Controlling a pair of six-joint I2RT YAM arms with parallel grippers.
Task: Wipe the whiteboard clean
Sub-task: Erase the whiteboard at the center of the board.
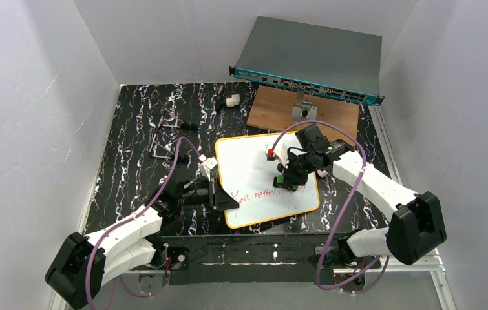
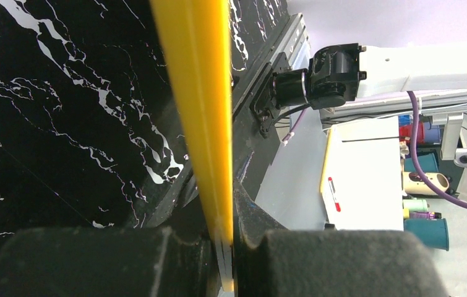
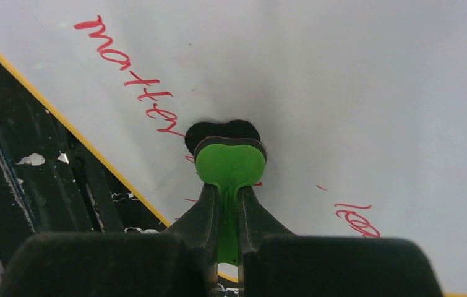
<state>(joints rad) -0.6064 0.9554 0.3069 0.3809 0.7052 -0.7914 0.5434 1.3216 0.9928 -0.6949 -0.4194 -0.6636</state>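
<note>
black marbled table [image 1: 137, 129] is carrying the whiteboard [image 1: 254, 161] at its middle. left gripper [image 2: 223, 247] is pinching the near-left rim [image 2: 197, 93]; right gripper [image 3: 229, 213] is clamping a green eraser [image 3: 229, 162] on red writing [image 3: 138, 80]. pushing hard risks slipping the rim free. counting one whiteboard, one eraser, two grippers.

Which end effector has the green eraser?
The right end effector, shut on the green heart-shaped eraser over the red writing; the left end effector only clamps the yellow-rimmed whiteboard.
</note>
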